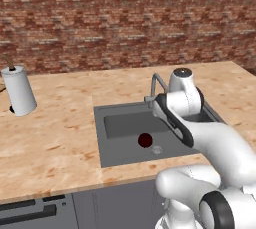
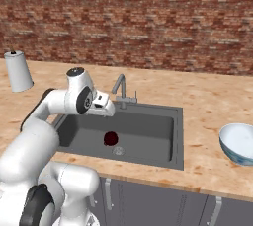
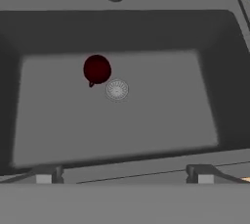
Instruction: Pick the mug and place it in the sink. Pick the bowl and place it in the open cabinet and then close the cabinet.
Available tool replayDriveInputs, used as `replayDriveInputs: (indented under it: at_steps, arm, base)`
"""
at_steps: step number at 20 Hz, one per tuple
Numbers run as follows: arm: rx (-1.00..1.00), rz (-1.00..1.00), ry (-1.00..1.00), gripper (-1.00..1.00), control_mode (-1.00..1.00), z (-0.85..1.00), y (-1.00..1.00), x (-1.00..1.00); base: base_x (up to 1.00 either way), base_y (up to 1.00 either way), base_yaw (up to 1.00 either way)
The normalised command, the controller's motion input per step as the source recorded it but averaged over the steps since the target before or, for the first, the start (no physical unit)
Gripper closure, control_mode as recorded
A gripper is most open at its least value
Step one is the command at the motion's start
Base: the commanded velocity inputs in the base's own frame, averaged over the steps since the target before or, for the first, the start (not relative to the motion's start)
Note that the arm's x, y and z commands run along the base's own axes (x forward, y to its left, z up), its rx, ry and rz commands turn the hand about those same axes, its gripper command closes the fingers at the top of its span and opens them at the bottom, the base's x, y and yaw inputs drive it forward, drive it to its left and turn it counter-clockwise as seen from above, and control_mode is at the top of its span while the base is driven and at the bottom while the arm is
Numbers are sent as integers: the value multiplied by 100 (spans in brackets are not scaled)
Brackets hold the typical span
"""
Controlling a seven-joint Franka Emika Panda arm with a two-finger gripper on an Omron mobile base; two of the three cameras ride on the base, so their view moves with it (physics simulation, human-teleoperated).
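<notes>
The mug sits on the sink floor beside the drain; jaws spread wide, empty above, as the rigid, likely slippery bowl waits on the worktop, best gripped at its rim.

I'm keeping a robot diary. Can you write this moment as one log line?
mug: in sink, by drain | claw: open, above sink | bowl: on counter
</notes>
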Motion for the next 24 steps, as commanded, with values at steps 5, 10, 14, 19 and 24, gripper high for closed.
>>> replayDriveInputs:
  at_steps: [5, 10, 14, 19, 24]
  arm:
    - [-13, 14, 20, -100, -100, 51, -100, 0]
    - [-4, 12, 21, -100, -100, 13, -100, 0]
    - [-7, 15, 13, -100, -100, 5, -100, 2]
    - [-1, 14, 4, -100, -100, 15, -91, 0]
    - [0, -1, -1, -100, -100, 0, -48, -16]
  base:
    - [0, 0, 0]
    - [0, 0, 0]
    - [0, 0, 0]
    - [0, 0, 0]
    - [0, 0, 0]
